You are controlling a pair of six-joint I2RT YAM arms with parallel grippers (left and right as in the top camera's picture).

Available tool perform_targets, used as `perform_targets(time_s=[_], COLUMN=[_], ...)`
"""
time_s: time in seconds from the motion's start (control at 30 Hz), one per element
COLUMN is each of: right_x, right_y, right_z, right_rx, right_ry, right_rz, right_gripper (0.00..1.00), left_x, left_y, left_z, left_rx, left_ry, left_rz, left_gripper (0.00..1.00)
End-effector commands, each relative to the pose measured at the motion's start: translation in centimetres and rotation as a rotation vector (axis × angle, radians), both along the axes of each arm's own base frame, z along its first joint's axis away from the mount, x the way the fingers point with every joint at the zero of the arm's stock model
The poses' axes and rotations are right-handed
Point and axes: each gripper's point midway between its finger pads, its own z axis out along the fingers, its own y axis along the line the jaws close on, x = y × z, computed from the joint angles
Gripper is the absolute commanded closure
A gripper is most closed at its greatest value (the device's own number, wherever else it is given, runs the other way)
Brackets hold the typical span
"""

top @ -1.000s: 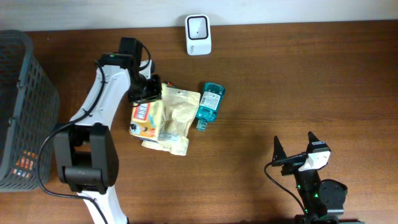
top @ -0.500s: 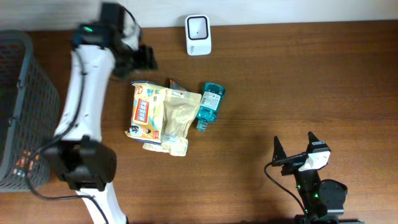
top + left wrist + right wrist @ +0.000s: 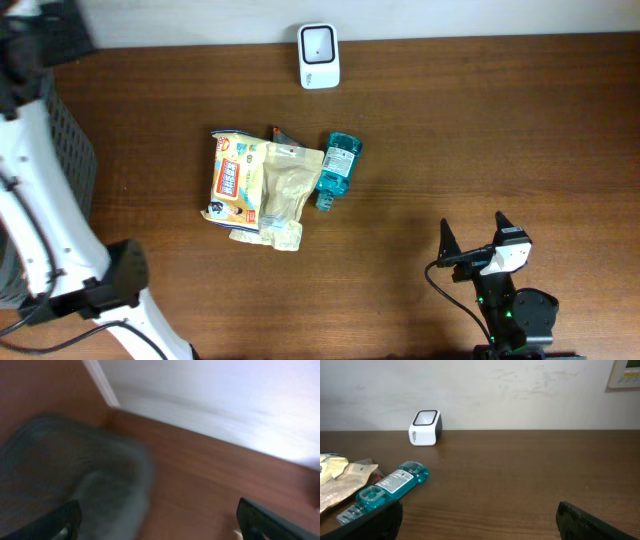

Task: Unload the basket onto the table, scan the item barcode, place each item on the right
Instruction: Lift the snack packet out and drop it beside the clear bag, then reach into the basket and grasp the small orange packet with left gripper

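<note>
Brown wooden table (image 3: 480,130) against a white wall (image 3: 520,390).

The scanner (image 3: 319,55) stands at the wall edge with nothing presented to it. The pouches (image 3: 255,190) and the teal bottle (image 3: 337,170) lie flat together, well apart from the left gripper (image 3: 157,512). They sit ahead and to the left of the right gripper (image 3: 472,228). Both grippers stand with fingers apart and empty.

Judged status: pickup and presentation to the scanner remain outstanding.

Change noted: a second ago the left gripper was down at the pile's top edge, fingers narrower. It has since swung off over the basket (image 3: 75,150). The right arm is unchanged.
</note>
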Motion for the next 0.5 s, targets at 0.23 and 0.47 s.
perform_targets(time_s=[0.23, 0.47], right_x=[0.0, 0.0], right_y=[0.1, 0.1], right_z=[-0.3, -0.3], right_rx=[0.012, 0.012], right_ry=[0.008, 0.008], right_rz=[0.005, 0.005], right_gripper=[0.02, 0.02], left_x=[-11.2, -15.7], left_y=[16.8, 19.8], left_z=[-1.9, -10.3], left_rx=[-0.003, -0.12], left_ry=[0.079, 0.392], left_rz=[0.488, 0.455], left_gripper=[0.01, 0.01])
